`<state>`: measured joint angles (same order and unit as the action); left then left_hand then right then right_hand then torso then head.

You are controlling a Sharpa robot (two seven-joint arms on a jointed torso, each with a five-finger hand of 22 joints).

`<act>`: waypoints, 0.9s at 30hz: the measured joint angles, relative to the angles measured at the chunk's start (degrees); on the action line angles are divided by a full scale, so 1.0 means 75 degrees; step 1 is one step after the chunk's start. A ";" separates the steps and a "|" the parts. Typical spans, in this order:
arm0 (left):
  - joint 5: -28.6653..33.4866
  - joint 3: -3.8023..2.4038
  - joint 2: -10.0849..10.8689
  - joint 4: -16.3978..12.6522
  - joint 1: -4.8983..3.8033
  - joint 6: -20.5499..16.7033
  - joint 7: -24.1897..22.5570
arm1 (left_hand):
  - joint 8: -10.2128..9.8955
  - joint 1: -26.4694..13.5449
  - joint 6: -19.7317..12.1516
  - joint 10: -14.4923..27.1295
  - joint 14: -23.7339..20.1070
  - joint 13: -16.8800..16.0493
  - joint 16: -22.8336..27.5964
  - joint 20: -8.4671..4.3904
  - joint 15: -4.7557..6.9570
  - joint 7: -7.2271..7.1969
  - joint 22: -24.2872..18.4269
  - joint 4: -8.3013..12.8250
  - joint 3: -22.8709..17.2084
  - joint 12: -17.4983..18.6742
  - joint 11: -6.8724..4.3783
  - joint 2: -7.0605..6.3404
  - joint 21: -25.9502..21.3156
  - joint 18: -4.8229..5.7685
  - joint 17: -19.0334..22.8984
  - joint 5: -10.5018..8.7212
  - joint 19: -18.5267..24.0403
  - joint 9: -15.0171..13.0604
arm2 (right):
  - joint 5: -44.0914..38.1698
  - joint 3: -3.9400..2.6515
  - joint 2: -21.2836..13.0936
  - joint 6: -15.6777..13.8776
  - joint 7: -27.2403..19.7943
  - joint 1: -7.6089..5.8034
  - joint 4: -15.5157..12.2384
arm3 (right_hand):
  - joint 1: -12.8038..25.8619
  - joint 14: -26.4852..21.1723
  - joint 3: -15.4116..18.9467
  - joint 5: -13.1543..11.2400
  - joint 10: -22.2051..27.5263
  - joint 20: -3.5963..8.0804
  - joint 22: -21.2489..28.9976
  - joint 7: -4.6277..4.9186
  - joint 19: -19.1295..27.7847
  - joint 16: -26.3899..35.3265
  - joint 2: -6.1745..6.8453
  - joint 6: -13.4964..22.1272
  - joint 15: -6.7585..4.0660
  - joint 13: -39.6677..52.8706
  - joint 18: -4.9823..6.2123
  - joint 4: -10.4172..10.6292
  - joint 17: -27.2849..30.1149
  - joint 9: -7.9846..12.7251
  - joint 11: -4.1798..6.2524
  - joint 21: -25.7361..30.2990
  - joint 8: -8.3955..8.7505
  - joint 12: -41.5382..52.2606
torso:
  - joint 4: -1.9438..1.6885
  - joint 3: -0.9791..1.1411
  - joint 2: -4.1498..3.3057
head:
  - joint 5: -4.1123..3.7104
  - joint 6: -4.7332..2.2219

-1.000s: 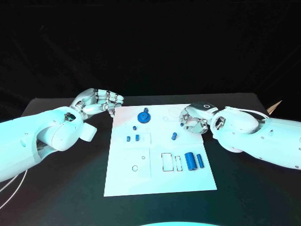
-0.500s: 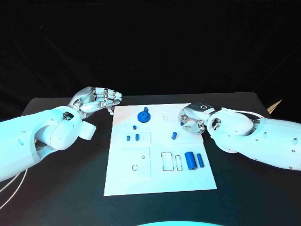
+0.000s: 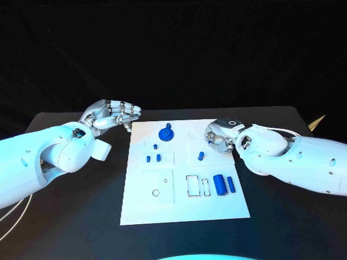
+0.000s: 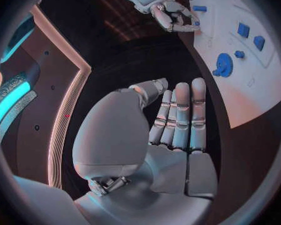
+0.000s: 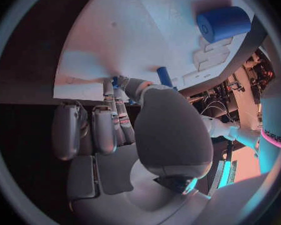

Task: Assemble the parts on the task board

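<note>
- Head view: the white rectangular task board [image 3: 185, 203] lies mid-table. The silver left hand [image 3: 111, 115] hangs off the board's 10 o'clock corner, fingers curled on nothing, likely parked clear of the work. The silver right hand [image 3: 219, 136] sits over the board's 2 o'clock edge; whether it holds anything, I cannot tell. The small blue cylinder parts [image 3: 224, 184] lie at 4 o'clock, a blue round knob [image 3: 166, 134] near 12; bare black table lies all round.
- Left wrist view: the left hand is empty, over dark table.
- Right wrist view: the right fingers [image 5: 104, 126] reach the board's edge beside a small blue peg [image 5: 164, 76], probably going for it.
</note>
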<state>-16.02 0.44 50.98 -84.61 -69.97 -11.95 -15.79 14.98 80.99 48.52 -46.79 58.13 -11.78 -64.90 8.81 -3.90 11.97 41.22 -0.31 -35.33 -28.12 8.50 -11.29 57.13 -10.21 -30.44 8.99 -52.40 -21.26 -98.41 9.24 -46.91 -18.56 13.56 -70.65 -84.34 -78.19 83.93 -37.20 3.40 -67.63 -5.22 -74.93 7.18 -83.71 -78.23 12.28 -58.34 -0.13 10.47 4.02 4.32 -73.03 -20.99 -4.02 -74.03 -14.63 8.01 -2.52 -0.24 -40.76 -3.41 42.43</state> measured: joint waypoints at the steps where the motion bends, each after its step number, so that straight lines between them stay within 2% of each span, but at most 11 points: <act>1: 0.0001 0.0000 0.0000 0.0000 0.0000 0.0000 0.0000 | 0.0000 0.0000 0.0000 0.0000 0.0000 0.0000 0.0000 0.0000 0.0000 0.0000 0.0000 0.0000 0.0000 0.0000 0.0000 0.0000 0.0000 0.0000 0.0000 0.0000 0.0000 0.0000 | -0.0004 -0.0002 0.0010 -0.0010 0.0007 0.0005 0.0006 | 0.0000 0.0000 -0.0018 0.0000 -0.0021 0.0000 0.0000 -0.0007 0.0000 0.0000 0.0000 -0.0007 0.0000 -0.0004 0.0000 -0.0018 0.0000 -0.0008 0.0005 -0.0019 -0.0029 0.0000 | 0.0000 0.0000 0.0000 | 0.0001 0.0002; 7: 0.0007 0.0000 0.0003 -0.0002 0.0000 0.0001 0.0000 | 0.0000 0.0000 0.0000 0.0000 0.0000 0.0000 0.0000 0.0000 0.0000 0.0000 0.0000 0.0000 0.0000 0.0000 0.0000 0.0000 0.0000 0.0000 -0.0001 0.0000 0.0000 0.0001 | -0.0049 -0.0015 0.0057 -0.0027 0.0070 0.0030 0.0028 | -0.0023 0.0021 -0.0063 -0.0014 -0.0166 0.0002 0.0001 0.0007 -0.0002 0.0000 -0.0022 -0.0128 -0.0032 -0.0022 0.0000 -0.0184 0.0052 -0.0070 0.0034 -0.0122 -0.0096 -0.0023 | 0.0000 -0.0004 0.0001 | 0.0006 0.0015; 12: 0.0011 0.0000 0.0014 -0.0004 0.0000 0.0001 0.0001 | 0.0000 0.0000 0.0000 0.0000 0.0000 -0.0001 0.0000 0.0000 0.0000 0.0000 0.0000 0.0000 0.0000 0.0000 0.0000 0.0000 0.0000 0.0000 -0.0001 0.0000 0.0000 0.0001 | -0.0139 -0.0022 0.0089 0.0009 0.0163 0.0039 0.0006 | -0.0072 0.0011 -0.0103 -0.0006 -0.0309 0.0055 0.0001 -0.0033 -0.0055 0.0000 -0.0072 -0.0306 -0.0125 -0.0021 -0.0002 -0.0507 0.0115 -0.0182 -0.0039 -0.0260 -0.0206 -0.0064 | 0.0000 -0.0004 0.0001 | 0.0007 0.0026; 18: 0.0014 0.0000 0.0019 -0.0007 0.0000 0.0001 0.0004 | -0.0001 0.0000 0.0001 0.0000 0.0000 -0.0001 0.0000 0.0000 0.0000 0.0000 0.0001 0.0014 0.0014 0.0000 0.0000 0.0000 0.0000 0.0000 -0.0001 0.0000 0.0000 -0.0001 | -0.0303 -0.0022 0.0100 -0.0020 0.0360 0.0067 -0.0068 | -0.0123 0.0029 -0.0197 0.0187 -0.0374 0.0084 0.0002 -0.0047 -0.0025 0.0000 -0.0122 -0.0401 -0.0162 0.0009 -0.0002 -0.0706 0.0150 -0.0245 -0.0104 -0.0313 -0.0265 -0.0112 | 0.0000 -0.0004 0.0001 | -0.0002 0.0029; 27: 0.0018 0.0000 0.0025 -0.0008 0.0000 0.0000 0.0005 | -0.0001 0.0000 0.0001 -0.0001 0.0000 0.0006 0.0000 0.0000 0.0000 0.0000 -0.0008 0.0021 0.0021 0.0000 0.0000 0.0000 0.0000 0.0001 0.0006 0.0000 0.0000 -0.0005 | -0.0442 0.0018 0.0086 -0.0337 0.0585 0.0133 -0.0138 | -0.0083 0.0002 -0.0237 0.0346 -0.0402 0.0112 0.0002 -0.0078 -0.0053 0.0000 -0.0182 -0.0432 -0.0188 0.0050 -0.0003 -0.0790 0.0158 -0.0279 -0.0133 -0.0349 -0.0295 -0.0131 | 0.0000 -0.0004 0.0001 | -0.0006 0.0029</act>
<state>-15.88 0.44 51.16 -84.67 -69.97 -11.95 -15.76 14.97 80.99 48.52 -46.79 58.13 -11.73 -64.90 8.81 -3.90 11.97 41.16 -0.15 -35.17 -28.12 8.50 -11.29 57.13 -10.20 -30.39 8.99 -52.41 -21.30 -101.73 9.37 -46.27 -21.09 17.95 -69.65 -85.37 -78.81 83.94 -38.98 6.00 -70.64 -4.38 -74.91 6.60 -84.11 -78.23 10.91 -61.57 -1.54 10.85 4.00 -1.60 -71.85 -23.08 -5.02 -76.65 -16.84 7.03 -2.52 -0.27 -40.76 -3.46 42.65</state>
